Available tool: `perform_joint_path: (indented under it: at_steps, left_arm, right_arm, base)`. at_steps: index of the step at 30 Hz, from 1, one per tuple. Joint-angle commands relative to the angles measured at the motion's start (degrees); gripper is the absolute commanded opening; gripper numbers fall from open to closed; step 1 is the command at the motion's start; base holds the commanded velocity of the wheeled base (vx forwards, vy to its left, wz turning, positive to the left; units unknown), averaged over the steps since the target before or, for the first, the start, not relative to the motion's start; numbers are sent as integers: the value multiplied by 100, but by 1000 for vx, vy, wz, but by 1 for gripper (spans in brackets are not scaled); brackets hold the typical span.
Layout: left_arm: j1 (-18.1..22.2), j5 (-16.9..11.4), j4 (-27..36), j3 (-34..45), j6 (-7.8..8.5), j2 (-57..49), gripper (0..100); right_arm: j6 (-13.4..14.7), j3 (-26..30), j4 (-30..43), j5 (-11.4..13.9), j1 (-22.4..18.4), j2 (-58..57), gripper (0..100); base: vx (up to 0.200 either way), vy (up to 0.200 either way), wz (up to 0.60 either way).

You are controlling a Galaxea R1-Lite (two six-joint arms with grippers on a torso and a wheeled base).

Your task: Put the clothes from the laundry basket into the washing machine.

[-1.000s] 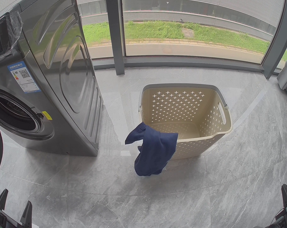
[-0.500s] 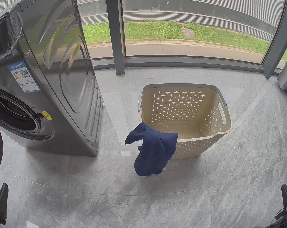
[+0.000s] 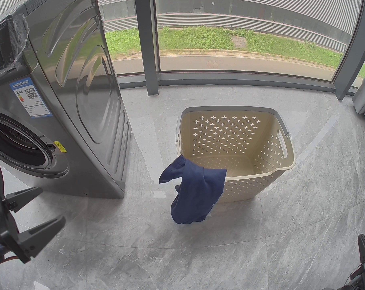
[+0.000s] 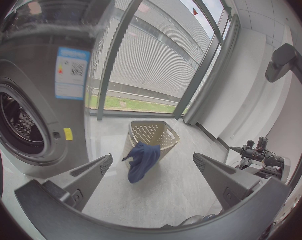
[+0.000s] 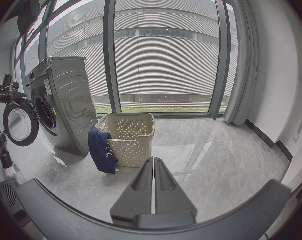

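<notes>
The washing machine (image 3: 90,101) has a smooth grey metal-look shell with a satin sheen that mirrors the window, a crinkled clear plastic film (image 3: 17,33) at its top corner and a paper-like label (image 3: 29,97) on its front. The laundry basket (image 3: 247,178) is matt cream plastic pierced with star-shaped holes, and the cloth (image 3: 196,194) over its rim is soft, dark blue, matt fabric. The floor (image 3: 271,242) is glossy, grey, marble-look tile, and the left gripper (image 3: 51,205) looks like matt dark plastic.
</notes>
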Motion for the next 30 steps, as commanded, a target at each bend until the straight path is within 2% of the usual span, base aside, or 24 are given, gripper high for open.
perform_joint_path:
  at_steps: [1, 5, 15, 22, 29, 30]
  left_arm:
    - [-540, -74, -702, 91, -43, 1571, 100]
    - [-619, -74, -737, -164, 27, 2028, 100]
    - [-847, -30, -807, -884, 53, 3145, 100]
    - [-926, 49, -1265, -990, 44, 3558, 100]
    - [-970, 40, -1291, -1086, 62, 4032, 100]
    - [-970, 40, -1308, -1104, 62, 4085, 100]
  right_arm:
    - [-4, 101, -2, 2, 3, -94, 0]
    - [-4, 101, -11, 2, 3, -94, 0]
    - [-4, 101, -2, 2, 3, -94, 0]
    - [5, 101, -2, -16, 3, -94, 0]
    - [-21, 101, -2, -16, -24, -94, 0]
    - [-21, 101, -2, -16, -24, -94, 100]
  base:
    - [0, 0, 0]
    - [0, 0, 0]
    - [0, 0, 0]
    - [0, 0, 0]
    - [0, 0, 0]
    - [0, 0, 0]
